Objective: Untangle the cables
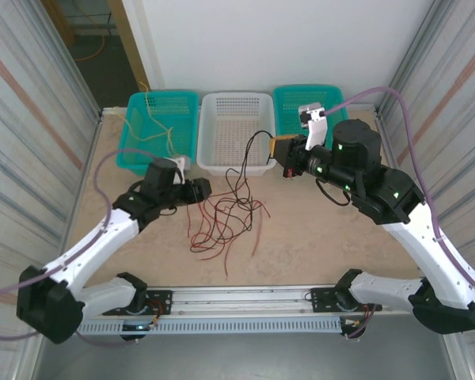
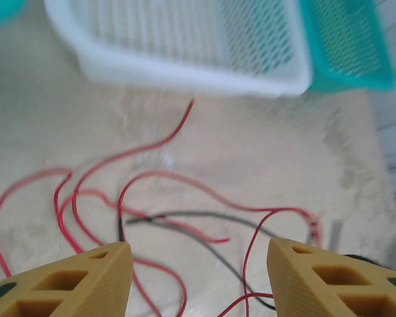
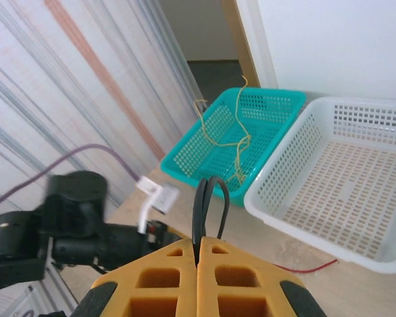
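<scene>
Table point(image 1: 324, 237): tan; one white basket point(image 1: 218, 165), two teal baskets point(image 1: 132, 157).
Cables point(image 1: 224, 215): red-black tangle lay mid-table, strands mostly near-to-far.
Left gripper point(image 2: 198, 249): spread.
Right gripper point(image 3: 199, 246): pinched black cable point(image 3: 196, 211), looping upward.

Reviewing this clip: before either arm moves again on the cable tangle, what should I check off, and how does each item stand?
1. Right gripper shut on the black cable: ok.
2. Left gripper open, holding nothing: ok.
3. Black cable clear of the red cables: not ok; it hangs into the tangle on the table.
4. White basket free for a cable: ok.
5. Pale yellow cable inside the teal basket: not ok; its ends hang out over the rim.
6. Which red cable the left gripper would close on: cannot tell.
</scene>
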`<state>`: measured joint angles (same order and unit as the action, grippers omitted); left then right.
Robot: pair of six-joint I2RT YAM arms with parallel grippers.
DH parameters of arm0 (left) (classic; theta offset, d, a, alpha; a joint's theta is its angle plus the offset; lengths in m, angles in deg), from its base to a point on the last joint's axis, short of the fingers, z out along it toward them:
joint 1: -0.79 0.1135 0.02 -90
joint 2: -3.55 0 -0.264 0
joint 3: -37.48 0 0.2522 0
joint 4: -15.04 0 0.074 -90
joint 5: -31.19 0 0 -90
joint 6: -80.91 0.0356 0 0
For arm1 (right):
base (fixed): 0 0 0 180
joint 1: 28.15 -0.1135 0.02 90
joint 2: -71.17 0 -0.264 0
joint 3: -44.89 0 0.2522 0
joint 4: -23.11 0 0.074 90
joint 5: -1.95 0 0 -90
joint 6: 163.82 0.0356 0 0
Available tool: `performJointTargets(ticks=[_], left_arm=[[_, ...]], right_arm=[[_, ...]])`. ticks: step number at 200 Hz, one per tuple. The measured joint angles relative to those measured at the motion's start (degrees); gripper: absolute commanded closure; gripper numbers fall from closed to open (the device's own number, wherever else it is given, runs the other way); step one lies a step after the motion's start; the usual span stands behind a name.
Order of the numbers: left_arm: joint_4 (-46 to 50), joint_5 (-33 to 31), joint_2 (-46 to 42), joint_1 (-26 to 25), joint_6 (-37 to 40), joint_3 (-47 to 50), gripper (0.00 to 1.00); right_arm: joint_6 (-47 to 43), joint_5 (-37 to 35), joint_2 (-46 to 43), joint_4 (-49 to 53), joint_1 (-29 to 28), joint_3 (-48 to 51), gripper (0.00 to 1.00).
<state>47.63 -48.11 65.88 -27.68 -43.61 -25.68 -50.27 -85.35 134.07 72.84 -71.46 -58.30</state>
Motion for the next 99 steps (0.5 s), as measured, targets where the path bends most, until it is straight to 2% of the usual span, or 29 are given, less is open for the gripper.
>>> performJointTargets(ticks=[28, 53, 99], left_arm=[[-0.2, 2.8, -4.7, 1.0, 2.5, -5.2, 0.35], [-3.7, 8.3, -6.0, -1.4, 5.5, -8.4, 0.36], [-8.4, 16.6, 2.0, -8.1, 9.7, -13.0, 0.41]], right_arm=[[0.5, 1.5, 0.1, 0.0, 0.3, 0.0, 0.99], [1.6, 3.0, 0.1, -0.4, 0.3, 0.4, 0.98], [3.1, 5.3, 1.6, -1.3, 0.3, 0.7, 0.98]])
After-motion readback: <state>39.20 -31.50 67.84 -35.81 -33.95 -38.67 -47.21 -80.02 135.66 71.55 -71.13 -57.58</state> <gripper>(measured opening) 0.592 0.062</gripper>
